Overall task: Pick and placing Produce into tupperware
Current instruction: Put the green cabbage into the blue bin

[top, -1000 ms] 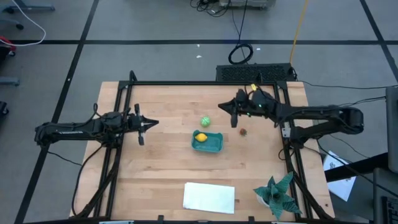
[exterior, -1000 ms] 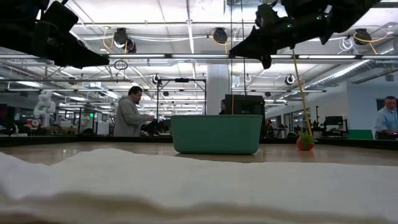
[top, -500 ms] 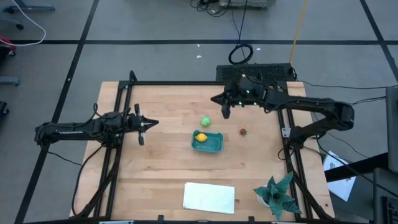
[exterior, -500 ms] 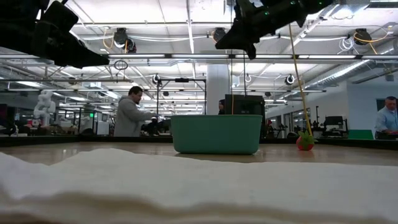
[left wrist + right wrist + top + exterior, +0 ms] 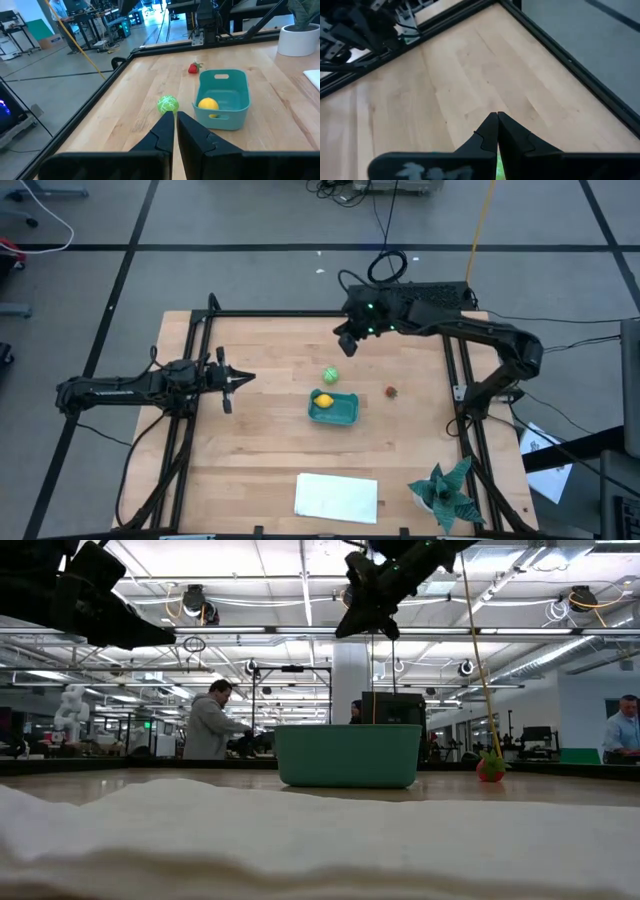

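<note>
Wooden surface (image 5: 260, 440): right end effector (image 5: 346, 346), closed and empty, has swung leftward to hover just beyond the green ball (image 5: 330, 374). Lemon (image 5: 323, 401) sits in tupperware (image 5: 345, 412); red piece (image 5: 391, 391) remains out. Left end effector (image 5: 228, 381) waits closed at left.

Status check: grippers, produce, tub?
Right gripper shut, empty, near green ball. Left gripper shut, waiting. Lemon in tub; red piece out. Nothing blocking.
</note>
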